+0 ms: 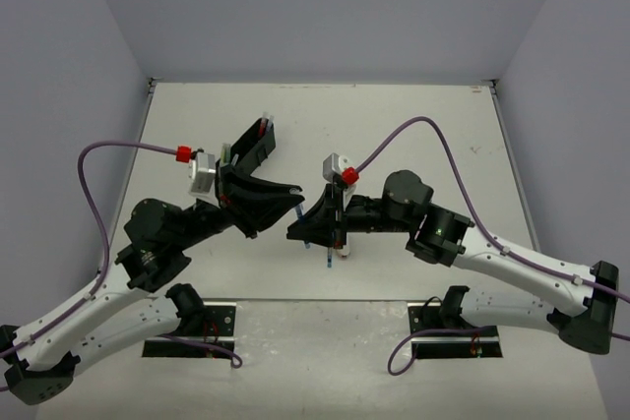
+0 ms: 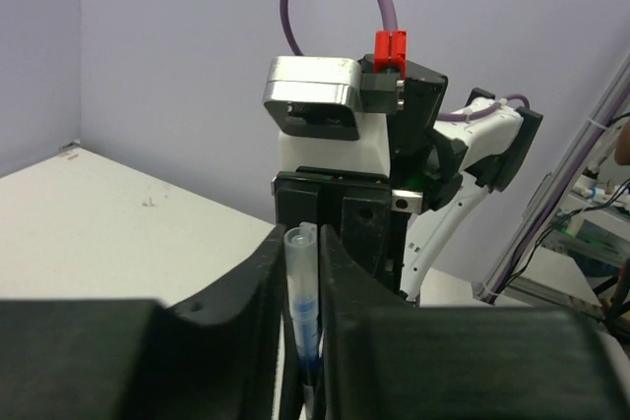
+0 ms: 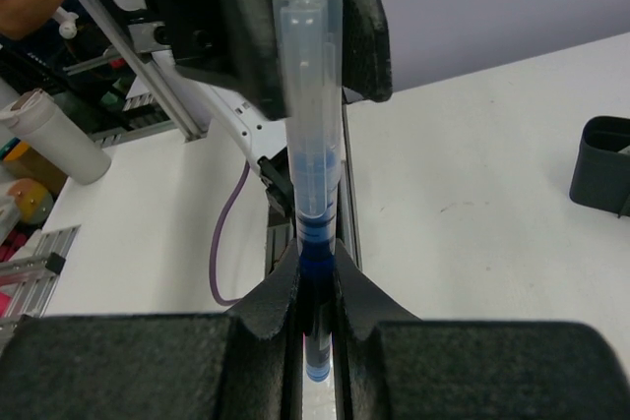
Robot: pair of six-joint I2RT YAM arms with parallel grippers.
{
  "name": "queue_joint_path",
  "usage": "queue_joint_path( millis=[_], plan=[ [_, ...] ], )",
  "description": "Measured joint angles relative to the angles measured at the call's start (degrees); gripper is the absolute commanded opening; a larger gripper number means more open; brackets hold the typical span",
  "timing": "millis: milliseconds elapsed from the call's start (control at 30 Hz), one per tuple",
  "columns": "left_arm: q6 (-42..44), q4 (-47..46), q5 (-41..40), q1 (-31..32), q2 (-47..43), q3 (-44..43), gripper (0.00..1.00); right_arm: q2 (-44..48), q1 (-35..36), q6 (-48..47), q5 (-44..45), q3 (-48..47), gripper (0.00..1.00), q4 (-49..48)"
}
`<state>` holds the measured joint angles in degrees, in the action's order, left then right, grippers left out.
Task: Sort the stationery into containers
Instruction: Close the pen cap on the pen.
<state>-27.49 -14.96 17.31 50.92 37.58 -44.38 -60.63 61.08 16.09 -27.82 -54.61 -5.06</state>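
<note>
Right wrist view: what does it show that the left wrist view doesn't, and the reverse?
Only right wrist: the end of a tray at the right edge, and the right gripper clamped on the blue barrel of the pen. Only left wrist: the right arm's wrist camera and its red plug, facing this view. Both: the clear-capped pen standing upright mid-frame.

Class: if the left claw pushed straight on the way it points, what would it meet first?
The right claw, facing it head-on just behind the upright blue pen; how close they are is hard to judge.
</note>
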Motion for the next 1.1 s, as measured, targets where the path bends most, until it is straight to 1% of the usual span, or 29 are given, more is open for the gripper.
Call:
queue_joint_path(
  millis=[33,100,200,233,400,500,600,733,833,900,1000,1033,1100],
  plan=[
    [-0.07,-0.06,0.26,0.00,-0.01,0.13,0.11,0.25,0.00,-0.12,-0.09,0.00,0.00,0.07],
    [-0.50,-0.36,0.93,0.00,0.04,0.21,0.11,0.59,0.00,-0.38,-0.17,0.00,0.00,0.40],
    [-1.00,-1.27,1.56,0.00,0.17,0.71,0.02,0.71,0.00,-0.63,-0.19,0.00,0.00,0.77],
    [-1.26,-1.78,1.69,-0.01,0.19,1.09,0.00,0.71,0.00,-0.72,-0.22,-0.01,0.00,1.04],
    [-2.89,-6.34,2.12,-0.13,0.39,3.84,0.00,0.71,0.00,-1.10,-0.18,-0.91,0.00,3.79],
    [-4.23,-10.19,1.47,-0.25,0.38,5.94,0.00,0.71,0.10,-1.18,2.10,-2.32,0.00,6.22],
    [-6.37,-16.16,-0.96,-0.38,0.28,9.54,0.00,0.63,0.51,-1.15,5.67,-4.02,0.00,9.06],
    [-10.39,-25.55,-3.91,-0.67,0.55,15.95,0.00,-0.90,0.43,-1.44,7.68,-6.92,0.00,14.82],
    [-14.17,-35.16,-8.13,0.08,2.14,21.39,0.00,-4.64,-0.05,-1.60,7.76,-12.68,0.00,21.61],
    [-15.45,-39.86,-11.38,1.62,3.42,23.50,0.00,-7.06,-0.39,-1.53,7.74,-16.65,0.00,24.39],
    [-16.84,-44.06,-13.67,4.26,4.95,25.70,0.00,-8.15,-1.03,-1.19,7.57,-19.52,0.00,25.16],
    [-17.03,-44.33,-14.35,4.71,4.90,25.99,0.00,-8.20,-1.11,-1.09,7.48,-19.82,0.00,25.26],
    [-16.80,-42.01,-15.33,5.13,3.44,25.72,0.00,-8.20,-1.11,-1.09,7.28,-19.44,0.00,24.69]
  ],
)
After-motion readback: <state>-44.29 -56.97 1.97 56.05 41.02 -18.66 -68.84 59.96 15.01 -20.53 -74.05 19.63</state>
